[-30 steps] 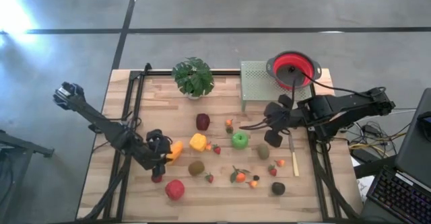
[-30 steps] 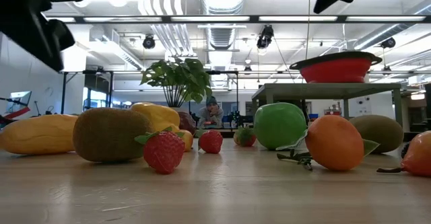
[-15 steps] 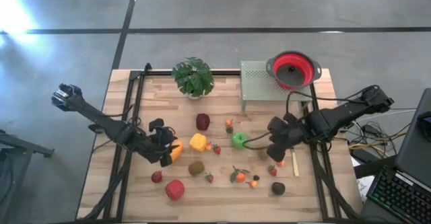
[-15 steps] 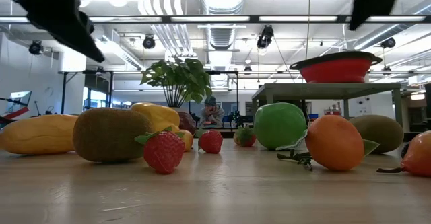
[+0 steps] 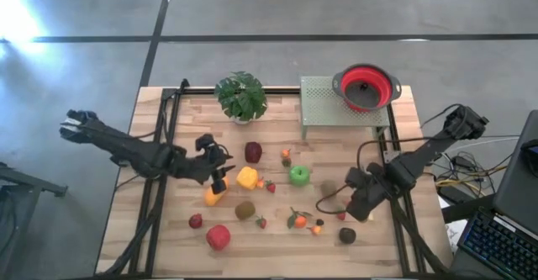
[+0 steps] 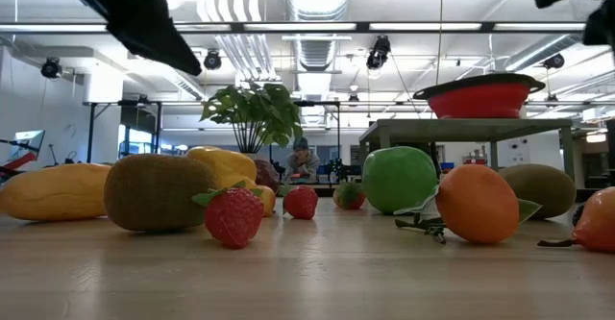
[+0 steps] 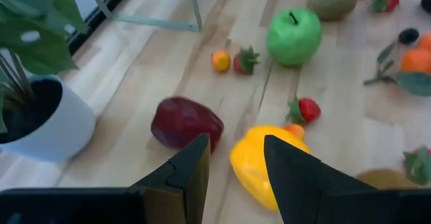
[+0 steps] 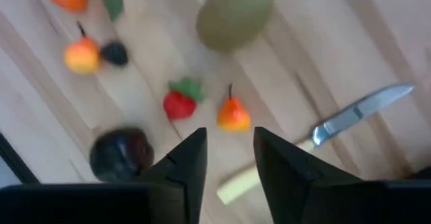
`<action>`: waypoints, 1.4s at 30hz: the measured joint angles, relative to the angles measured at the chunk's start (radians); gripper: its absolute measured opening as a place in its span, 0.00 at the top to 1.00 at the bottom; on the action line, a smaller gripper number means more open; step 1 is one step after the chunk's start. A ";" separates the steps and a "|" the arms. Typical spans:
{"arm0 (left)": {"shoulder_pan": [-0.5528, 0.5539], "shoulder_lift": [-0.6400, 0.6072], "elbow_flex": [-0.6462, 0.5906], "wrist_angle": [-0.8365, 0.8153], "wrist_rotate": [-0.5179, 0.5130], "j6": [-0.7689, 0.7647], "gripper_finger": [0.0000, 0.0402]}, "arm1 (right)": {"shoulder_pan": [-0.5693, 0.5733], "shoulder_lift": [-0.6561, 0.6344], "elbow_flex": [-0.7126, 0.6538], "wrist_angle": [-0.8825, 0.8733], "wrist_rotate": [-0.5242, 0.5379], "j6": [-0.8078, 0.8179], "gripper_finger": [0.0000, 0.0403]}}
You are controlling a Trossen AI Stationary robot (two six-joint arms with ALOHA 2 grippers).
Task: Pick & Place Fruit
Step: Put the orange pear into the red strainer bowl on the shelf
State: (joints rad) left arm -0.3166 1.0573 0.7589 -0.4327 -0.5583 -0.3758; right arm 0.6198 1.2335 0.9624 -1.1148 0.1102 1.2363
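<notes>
High view: unlabelled fruit [image 5: 299, 176], open left tool [image 5: 220, 163] above.

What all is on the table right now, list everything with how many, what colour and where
Apple: one, green, table middle.
Yellow pepper: one, beside the maroon fruit.
Kiwis: two, brown, front middle and right.
Red apple: one, front left.
Strawberries: several, red, scattered.
Orange: one, leafy, front middle.
Plant: one, green, back.
Rack: one, pale green, back right, holding a red bowl.
Knife: one, right side.
Left gripper: open, above the pepper.
Right gripper: open, front right.
</notes>
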 joint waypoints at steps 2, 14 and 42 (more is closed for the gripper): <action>0.010 0.000 0.000 0.021 0.000 0.012 0.63 | 0.011 0.000 -0.019 0.006 -0.008 0.018 0.66; 0.022 0.000 0.000 0.043 0.000 0.054 0.63 | 0.024 0.001 -0.150 0.195 -0.019 -0.101 0.53; 0.030 0.000 -0.011 0.043 -0.001 0.074 0.63 | 0.057 0.145 -0.319 0.404 -0.011 -0.178 0.44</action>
State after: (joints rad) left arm -0.2865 1.0569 0.7475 -0.3893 -0.5591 -0.3016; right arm 0.6769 1.3787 0.6434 -0.7106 0.0990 1.0581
